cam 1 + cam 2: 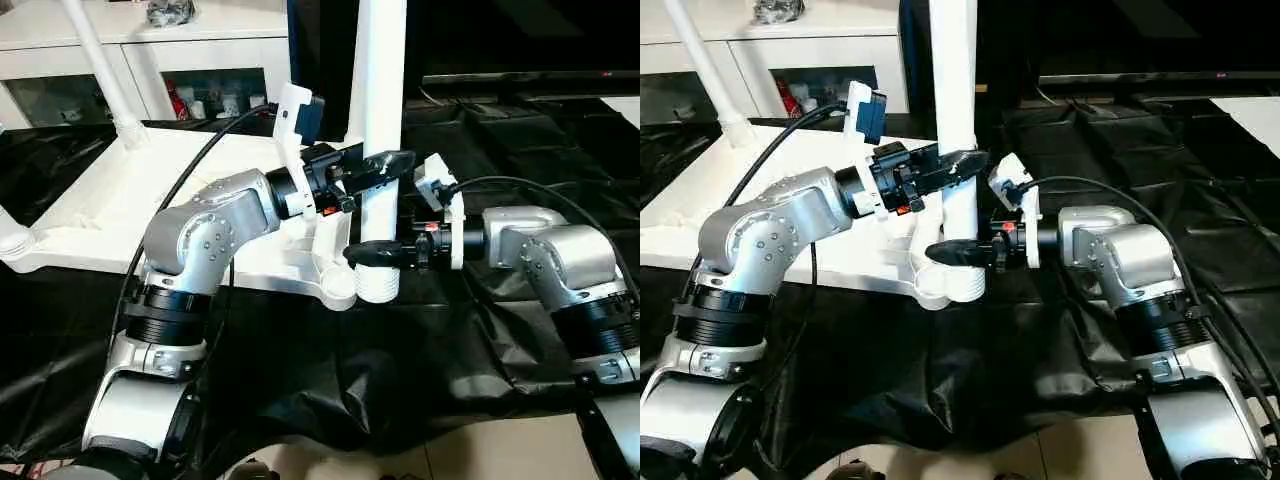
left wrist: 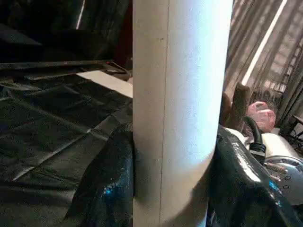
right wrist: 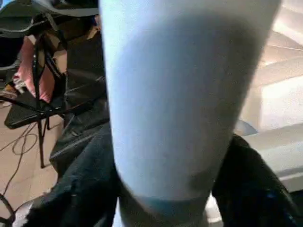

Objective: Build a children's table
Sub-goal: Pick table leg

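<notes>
- Left eye view: you see the white table top (image 1: 150, 190) lying upside down on the black sheet (image 1: 420, 370), with tube legs (image 1: 105, 75) standing in both far corner sockets and the near left one. A fourth white leg (image 1: 378, 120) stands upright at the near right corner, its ribbed lower end (image 1: 378, 285) just beside that corner socket (image 1: 335, 288); you cannot tell whether it is seated. Your left gripper (image 1: 385, 165) closes its black fingers around this leg higher up. Your right gripper (image 1: 378, 256) reaches in from the right and clasps the same leg just above the ribbed end. A white glass-door cabinet (image 1: 200, 60) stands behind the top.
- Right eye view: you get the same layout, with the left gripper above the right gripper on the upright leg, and the leg's foot touching or nearly touching the corner of the top.
- Left wrist view: your two black fingers (image 2: 106, 184) sit tight on either side of the white tube, holding it.
- Right wrist view: the tube passes between your dark fingers (image 3: 83, 189), which press on both its flanks; the table top's white edge (image 3: 279, 156) lies just behind.
</notes>
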Tool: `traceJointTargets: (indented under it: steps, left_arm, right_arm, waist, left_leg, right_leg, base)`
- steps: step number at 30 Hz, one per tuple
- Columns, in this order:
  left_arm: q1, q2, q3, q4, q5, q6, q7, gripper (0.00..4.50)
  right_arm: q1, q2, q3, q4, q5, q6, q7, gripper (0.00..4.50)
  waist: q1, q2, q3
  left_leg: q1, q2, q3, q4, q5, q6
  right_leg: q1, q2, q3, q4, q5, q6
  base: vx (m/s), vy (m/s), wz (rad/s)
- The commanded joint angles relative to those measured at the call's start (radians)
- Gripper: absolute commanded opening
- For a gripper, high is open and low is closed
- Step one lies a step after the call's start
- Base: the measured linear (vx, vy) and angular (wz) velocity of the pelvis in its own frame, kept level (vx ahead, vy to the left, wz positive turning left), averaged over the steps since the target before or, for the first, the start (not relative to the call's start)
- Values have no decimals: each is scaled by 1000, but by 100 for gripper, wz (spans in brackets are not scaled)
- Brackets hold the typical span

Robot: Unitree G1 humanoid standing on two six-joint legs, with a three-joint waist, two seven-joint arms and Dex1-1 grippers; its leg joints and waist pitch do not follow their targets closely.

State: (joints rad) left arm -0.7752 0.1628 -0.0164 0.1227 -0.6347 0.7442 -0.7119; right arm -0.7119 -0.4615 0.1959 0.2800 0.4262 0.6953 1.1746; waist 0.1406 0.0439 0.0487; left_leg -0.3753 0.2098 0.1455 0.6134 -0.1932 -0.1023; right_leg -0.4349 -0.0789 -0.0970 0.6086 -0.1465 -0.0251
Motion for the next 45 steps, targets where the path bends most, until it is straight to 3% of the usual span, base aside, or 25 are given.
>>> traceJointTargets:
  steps: [1, 6, 16, 17, 19, 20, 21, 22, 23, 25, 26, 28, 30, 31, 33, 34, 35, 37, 38, 39, 40, 41, 43, 44, 45]
  left_arm:
    - [0, -1, -9, -41, -13, 14, -21, 184]
    - [0, 1, -7, -43, -16, 18, -23, 184]
    - [1, 9, -11, -41, -6, 12, -24, 184]
    - [0, 3, 0, -35, -9, 4, -17, 240]
    - [-3, -7, 21, -31, -21, -2, -5, 254]
    - [-1, -37, 73, -24, -33, -58, 28, 274]
    - [-1, -37, 73, -24, -33, -58, 28, 289]
    - [2, -65, 122, -23, -63, -103, 46, 289]
    - [4, -90, 167, -25, -107, -119, 55, 297]
    - [5, -91, 170, -25, -110, -120, 55, 300]
    - [14, -111, 215, -45, -161, -129, 66, 300]
    - [22, -121, 240, -59, -187, -133, 77, 300]
    - [41, -120, 253, -81, -187, -139, 96, 300]
    - [41, -120, 253, -81, -187, -139, 96, 300]
    - [94, -68, 218, -91, -33, -188, 162, 300]
    - [140, -21, 187, -88, 87, -228, 214, 300]
    - [160, -6, 179, -88, 129, -245, 236, 300]
    - [227, 25, 177, -99, 200, -288, 278, 300]
    - [227, 25, 177, -99, 200, -288, 278, 300]
    - [272, 33, 186, -116, 219, -281, 313, 300]
    - [325, 41, 183, -136, 264, -292, 361, 300]
    - [411, 48, 174, -172, 347, -326, 442, 300]
    - [439, 49, 171, -185, 377, -346, 466, 300]
    - [493, 39, 173, -213, 391, -343, 499, 300]
    - [507, 34, 175, -221, 395, -341, 509, 300]
  right_arm:
    - [-9, 4, 9, 13, -24, -10, -9, 229]
    - [-10, 10, 11, 17, -24, -10, -12, 194]
    - [-6, 22, -2, 26, -26, -23, -20, 190]
    - [-2, 25, -4, 24, -25, -25, -24, 190]
    - [3, 30, -11, 20, -21, -27, -31, 190]
    - [15, 48, -32, 16, -12, -41, -54, 190]
    - [15, 48, -32, 16, -12, -41, -54, 190]
    - [21, 65, -56, 15, 2, -48, -75, 190]
    - [26, 77, -74, 13, 13, -51, -89, 190]
    - [26, 78, -76, 13, 14, -52, -90, 189]
    - [37, 98, -110, 5, 37, -54, -117, 189]
    - [46, 112, -133, -3, 53, -56, -138, 189]
    - [63, 133, -166, -23, 73, -61, -171, 189]
    - [63, 133, -166, -23, 73, -61, -171, 189]
    - [104, 156, -193, -82, 61, -61, -260, 189]
    - [139, 160, -194, -131, 17, -68, -335, 189]
    - [153, 162, -194, -152, -1, -70, -367, 189]
    - [195, 189, -227, -209, -39, -53, -493, 189]
    - [195, 189, -227, -209, -39, -53, -493, 189]
    - [224, 215, -253, -240, -64, -39, -577, 189]
    - [266, 241, -271, -278, -85, -29, -644, 189]
    - [334, 278, -284, -328, -129, -55, -735, 189]
    - [358, 289, -283, -342, -149, -80, -760, 189]
    - [393, 319, -292, -357, -177, -150, -828, 189]
    - [401, 325, -295, -361, -185, -163, -845, 189]
  waist:
    - [-2, -15, -81]
    - [-2, -15, -82]
    - [-3, -12, -82]
    - [-2, -13, -82]
    - [-2, -12, -82]
    - [-2, -15, -82]
    - [-1, -19, -82]
    - [0, -17, -83]
    - [0, -23, -82]
    - [2, -21, -84]
    - [2, -23, -83]
    - [3, -23, -82]
    - [3, -11, -82]
    - [0, -16, -81]
    - [0, -5, -79]
    - [-4, -9, -77]
    - [-10, -5, -76]
    - [-15, -3, -79]
    - [-20, -1, -80]
    - [-24, -6, -80]
    - [-24, -3, -79]
    - [-31, -3, -77]
    - [-39, -1, -76]
    - [-40, 0, -78]
    - [-40, 0, -77]
  left_leg:
    - [-5, -2, 17, -55, -82, 58]
    - [-4, -1, 17, -54, -80, 59]
    - [-4, -1, 16, -54, -83, 55]
    - [-5, -2, 16, -55, -83, 55]
    - [-5, -1, 16, -54, -80, 54]
    - [-5, -2, 17, -54, -80, 55]
    - [-6, -3, 18, -53, -80, 54]
    - [-6, -2, 16, -54, -77, 54]
    - [-10, -4, 18, -53, -77, 55]
    - [-7, -3, 17, -53, -73, 57]
    - [-7, -2, 18, -53, -72, 61]
    - [-9, 0, 17, -54, -76, 60]
    - [-5, 0, 16, -55, -84, 62]
    - [-6, 1, 16, -56, -90, 62]
    - [-3, 2, 14, -58, -96, 55]
    - [-4, 6, 9, -65, -99, 49]
    - [-1, 2, 11, -66, -98, 36]
    - [0, -3, 14, -64, -87, 14]
    - [0, -5, 15, -65, -96, 8]
    - [1, -5, 16, -65, -98, 5]
    - [5, 1, 13, -68, -100, -1]
    - [-2, 0, 12, -72, -111, 2]
    - [0, 0, 13, -74, -131, 5]
    - [3, -3, 14, -71, -143, 6]
    - [2, -1, 14, -72, -145, 3]
  right_leg:
    - [84, -42, 35, -72, -275, -137]
    - [83, -41, 36, -71, -269, -138]
    - [84, -41, 35, -70, -258, -142]
    - [84, -41, 36, -70, -257, -143]
    - [84, -43, 36, -69, -256, -145]
    - [85, -43, 36, -71, -256, -146]
    - [86, -44, 36, -71, -258, -149]
    - [86, -45, 36, -70, -258, -148]
    - [88, -46, 36, -70, -259, -149]
    - [86, -44, 36, -69, -256, -149]
    - [85, -44, 36, -68, -257, -147]
    - [84, -47, 36, -68, -263, -152]
    - [80, -44, 35, -70, -274, -146]
    - [81, -43, 35, -73, -281, -136]
    - [79, -43, 35, -75, -296, -119]
    - [79, -41, 35, -80, -309, -80]
    - [79, -38, 34, -82, -328, -42]
    - [78, -39, 34, -85, -351, -17]
    - [76, -37, 32, -86, -364, -18]
    - [75, -36, 33, -87, -362, -22]
    - [71, -38, 37, -82, -343, -34]
    - [75, -37, 34, -81, -335, -37]
    - [72, -37, 33, -89, -354, -25]
    - [70, -39, 34, -92, -372, -23]
    - [67, -40, 36, -91, -369, -27]
  base:
    - [0, 0, 0]
    - [0, 0, 0]
    - [0, 0, 0]
    - [0, 0, 0]
    - [0, 0, 0]
    - [0, 0, 0]
    - [0, 0, 0]
    - [0, 0, 0]
    - [0, 0, 0]
    - [0, 0, 0]
    - [0, 0, 0]
    - [0, 0, 0]
    - [0, 0, 0]
    - [0, 0, 0]
    - [0, 0, 0]
    - [0, 0, 0]
    - [0, 0, 0]
    - [0, 0, 0]
    - [0, 0, 0]
    - [0, 0, 0]
    - [0, 0, 0]
    - [0, 0, 0]
    - [0, 0, 0]
    - [0, 0, 0]
    - [0, 0, 0]
